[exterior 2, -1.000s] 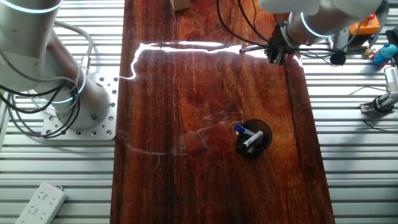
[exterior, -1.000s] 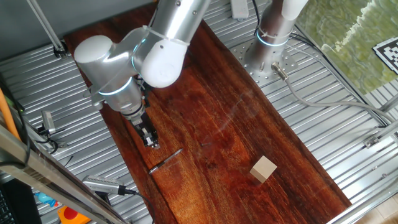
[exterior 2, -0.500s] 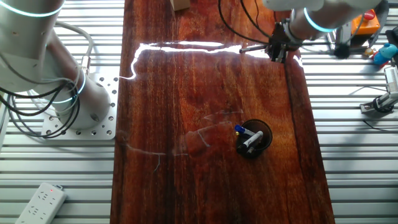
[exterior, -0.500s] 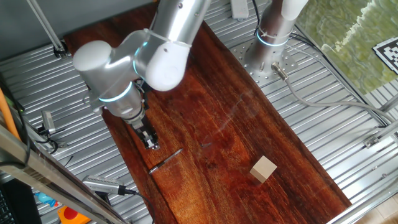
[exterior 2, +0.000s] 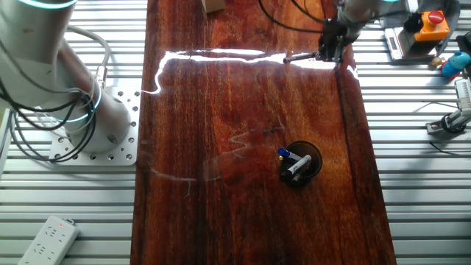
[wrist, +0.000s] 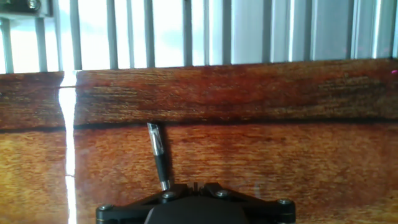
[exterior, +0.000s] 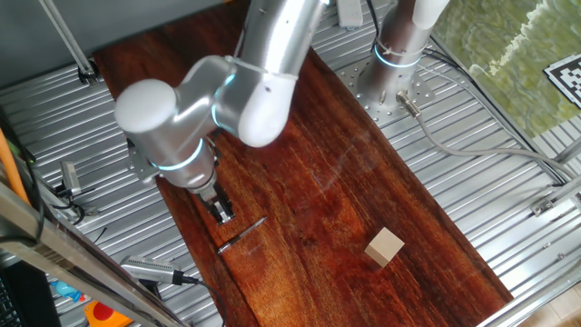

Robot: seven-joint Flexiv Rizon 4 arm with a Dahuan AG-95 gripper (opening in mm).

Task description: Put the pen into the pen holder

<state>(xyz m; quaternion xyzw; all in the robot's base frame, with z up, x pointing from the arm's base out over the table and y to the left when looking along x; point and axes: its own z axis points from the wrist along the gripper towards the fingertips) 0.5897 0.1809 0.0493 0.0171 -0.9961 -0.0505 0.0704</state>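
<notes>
The pen [exterior: 241, 234] is slim and dark grey and lies flat on the wooden board, near its edge. It also shows in the hand view [wrist: 158, 155], just left of the jaws, and faintly in the other fixed view [exterior 2: 294, 57]. My gripper [exterior: 221, 211] hangs low over the board right beside the pen's upper end, with its fingers together and nothing between them; it shows in the other fixed view [exterior 2: 330, 51] and in the hand view [wrist: 194, 186]. The pen holder [exterior 2: 300, 163] is a short black cup with blue-tipped pens in it, standing further along the board.
A tan wooden block [exterior: 385, 246] sits on the board. A metal cylinder with a cable [exterior: 150, 271] lies off the board edge near the pen. A second arm's base [exterior 2: 96, 125], a power strip [exterior 2: 48, 239] and a red-button box [exterior 2: 427, 18] stand around the board.
The arm's elbow has swung over and the wrist has turned. The gripper has shifted slightly along the board edge beside the pen. The pen has not moved.
</notes>
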